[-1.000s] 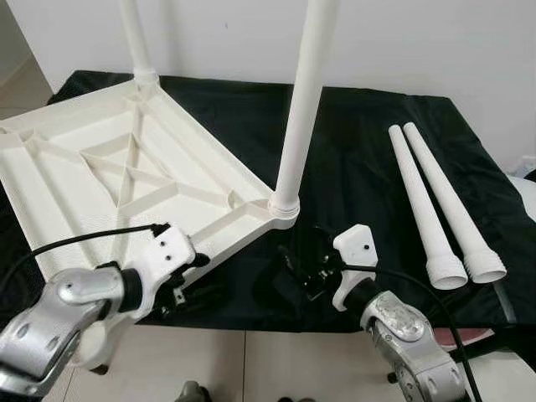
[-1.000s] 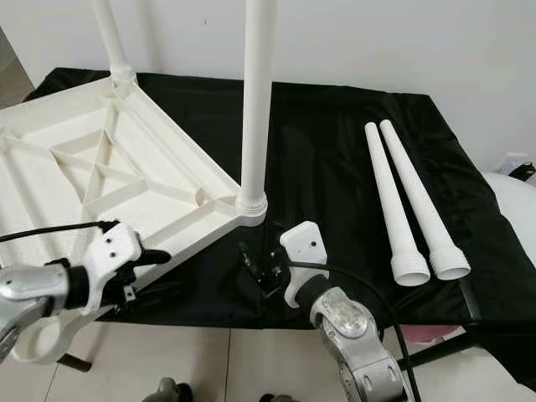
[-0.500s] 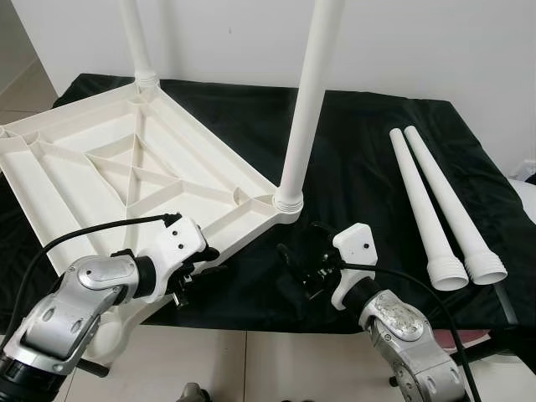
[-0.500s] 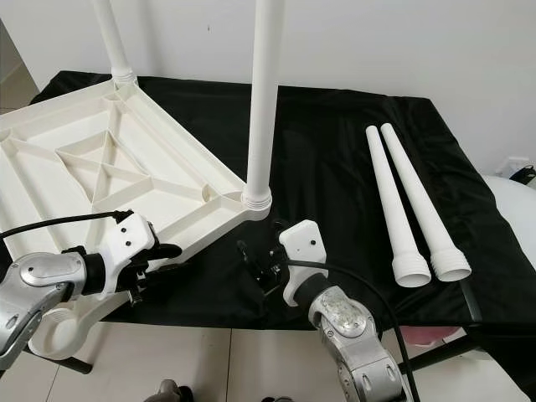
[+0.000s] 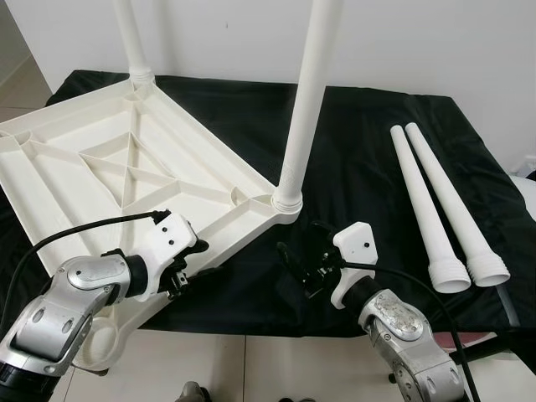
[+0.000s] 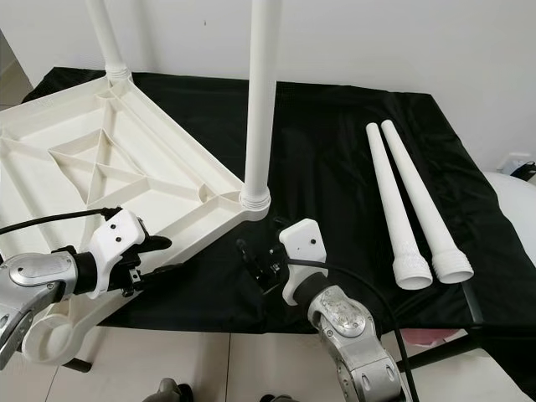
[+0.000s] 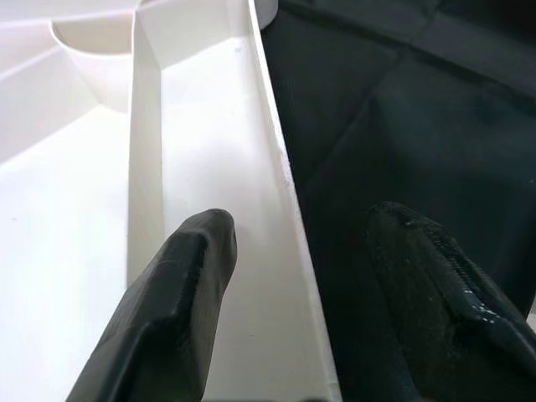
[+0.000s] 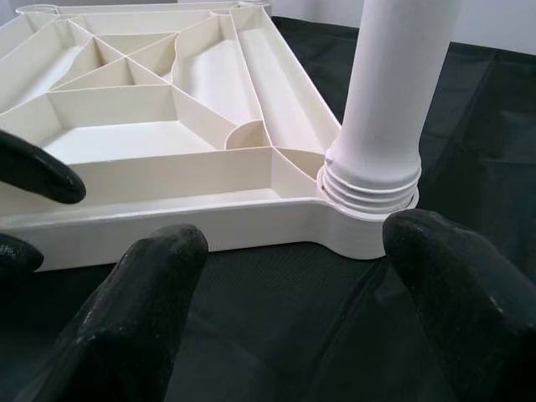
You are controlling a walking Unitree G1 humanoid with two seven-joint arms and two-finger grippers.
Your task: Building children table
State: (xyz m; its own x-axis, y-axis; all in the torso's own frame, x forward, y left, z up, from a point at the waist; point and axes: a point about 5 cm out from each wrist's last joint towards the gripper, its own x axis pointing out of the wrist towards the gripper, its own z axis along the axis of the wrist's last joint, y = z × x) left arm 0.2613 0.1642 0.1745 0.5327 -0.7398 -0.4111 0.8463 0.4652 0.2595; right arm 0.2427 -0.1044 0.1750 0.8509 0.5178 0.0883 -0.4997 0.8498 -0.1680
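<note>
White tabletop (image 5: pixel 100 167) edge straddled by left gripper (image 7: pixel 293 243) jaws released, right gripper (image 8: pixel 293 251) released nearby

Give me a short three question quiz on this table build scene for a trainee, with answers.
1. True or false: two legs stand fitted in the upturned tabletop.
2. How many loose legs lie on the black cloth?
3. The left hand straddles: A) tabletop edge, B) loose leg, C) fitted leg.

Key:
1. True.
2. Two.
3. A; its fingers are open, one inside the rim, one outside. The right hand, also open, faces the fitted corner.
</note>
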